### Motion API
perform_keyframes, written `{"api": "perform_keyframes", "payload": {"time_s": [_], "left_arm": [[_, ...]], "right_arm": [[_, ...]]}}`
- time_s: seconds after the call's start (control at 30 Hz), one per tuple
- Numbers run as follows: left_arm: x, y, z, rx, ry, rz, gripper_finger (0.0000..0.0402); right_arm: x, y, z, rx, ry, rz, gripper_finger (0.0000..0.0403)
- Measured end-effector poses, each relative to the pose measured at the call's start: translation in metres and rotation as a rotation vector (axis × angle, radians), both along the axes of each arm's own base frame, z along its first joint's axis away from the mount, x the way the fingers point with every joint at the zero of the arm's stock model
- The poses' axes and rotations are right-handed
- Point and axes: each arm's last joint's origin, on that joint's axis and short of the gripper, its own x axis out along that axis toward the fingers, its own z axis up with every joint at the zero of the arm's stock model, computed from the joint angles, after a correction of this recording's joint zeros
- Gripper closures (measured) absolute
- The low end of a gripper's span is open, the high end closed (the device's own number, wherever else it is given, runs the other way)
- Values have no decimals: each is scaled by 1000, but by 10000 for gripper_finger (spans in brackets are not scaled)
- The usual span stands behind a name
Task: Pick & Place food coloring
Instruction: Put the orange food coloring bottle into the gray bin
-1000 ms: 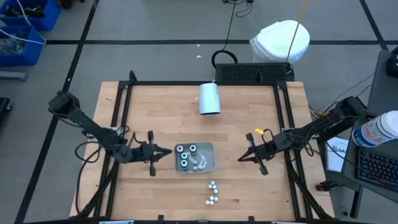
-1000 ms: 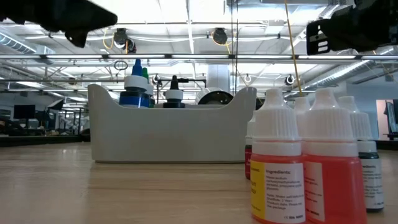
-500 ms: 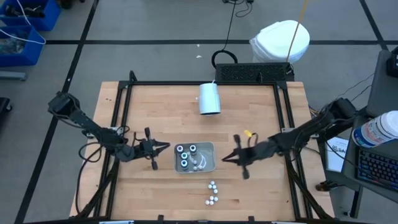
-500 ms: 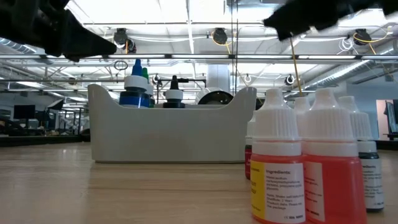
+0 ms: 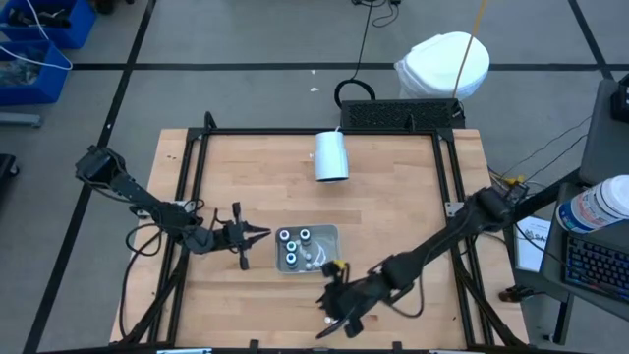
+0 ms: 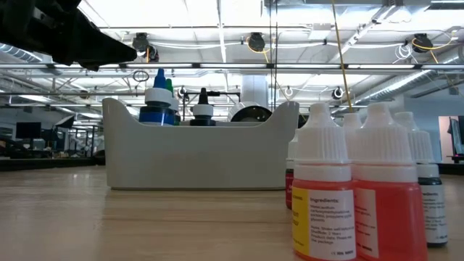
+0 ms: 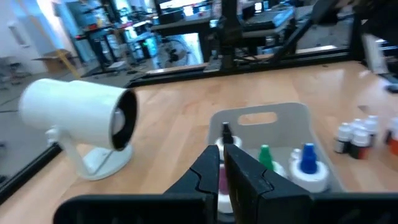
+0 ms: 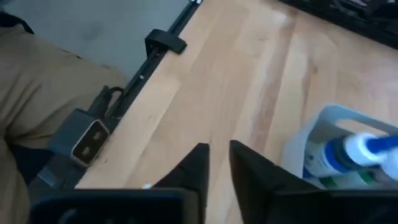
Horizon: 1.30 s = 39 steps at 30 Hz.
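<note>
The food coloring is in two lots. Four wide teal-rimmed bottles and some small ones stand in a grey tray (image 5: 308,249) (image 6: 199,152) (image 7: 267,118). Several white-capped small bottles (image 6: 355,188) (image 7: 357,134) stand loose on the table near its near edge. In the high view my right arm hides most of them, and only one cap (image 5: 328,320) shows. My right gripper (image 5: 329,310) (image 8: 217,162) hovers over that loose group, fingers slightly apart. My left gripper (image 5: 257,233) (image 7: 222,168) waits shut, just left of the tray, pointing at it.
A large white cylinder sits sideways on a small stand toward the far edge. A black frame rail (image 8: 165,40) runs along the table's sides. Bare wood lies to the right of the tray and between the tray and the cylinder.
My right arm has swept from the right of the tray toward the near edge and leftward. It now reaches low across the table over the loose bottles, and has left the low view. My left gripper and the bottles have stayed put.
</note>
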Motion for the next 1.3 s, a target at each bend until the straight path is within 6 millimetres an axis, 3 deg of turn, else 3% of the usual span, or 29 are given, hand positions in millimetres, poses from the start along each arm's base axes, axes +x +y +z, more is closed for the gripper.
{"api": "perform_keyframes", "payload": {"time_s": [0.2,0.33,0.63,0.9,1.3], "left_arm": [[0,-1,0,-8,5,-42,369],[0,-1,0,-7,5,-43,369],[0,-1,0,-64,-4,-35,369],[0,-1,-1,-104,-5,-30,369],[0,-1,0,-74,-2,-34,369]], "right_arm": [[14,12,-30,-55,62,106,274],[15,14,-38,-68,76,128,250],[11,11,-42,-69,144,94,258],[-6,2,-42,-170,287,68,259],[6,-1,-38,-73,215,-1,259]]}}
